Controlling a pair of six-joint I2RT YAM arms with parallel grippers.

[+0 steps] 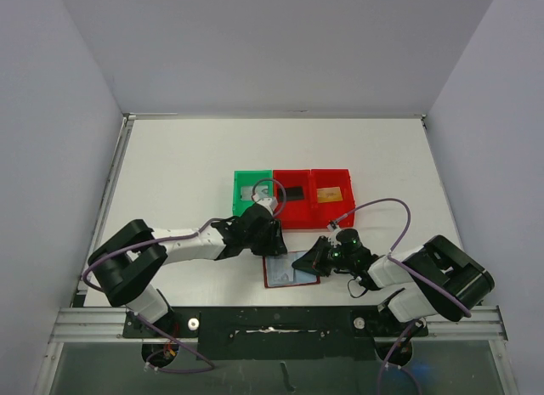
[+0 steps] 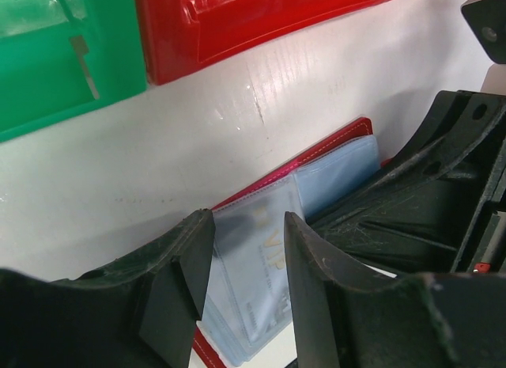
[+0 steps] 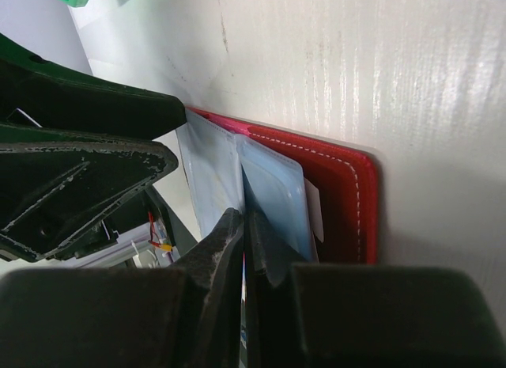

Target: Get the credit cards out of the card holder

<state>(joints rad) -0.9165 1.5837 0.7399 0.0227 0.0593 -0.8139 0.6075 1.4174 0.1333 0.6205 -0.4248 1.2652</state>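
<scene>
The dark red card holder lies open on the table in front of the bins, its pale blue-grey pockets up. My left gripper hovers open over its left leaf. A pale card with gold "VIP" lettering sits inside the clear pocket between the fingers. My right gripper is shut on the edge of an inner pocket leaf, where two leaves part beside the red cover. Credit cards lie in the bins: silver-grey, black, gold-orange.
A green bin and two red bins stand in a row just behind the holder, close to the left wrist. In the left wrist view the right gripper's black body crowds the holder's right side.
</scene>
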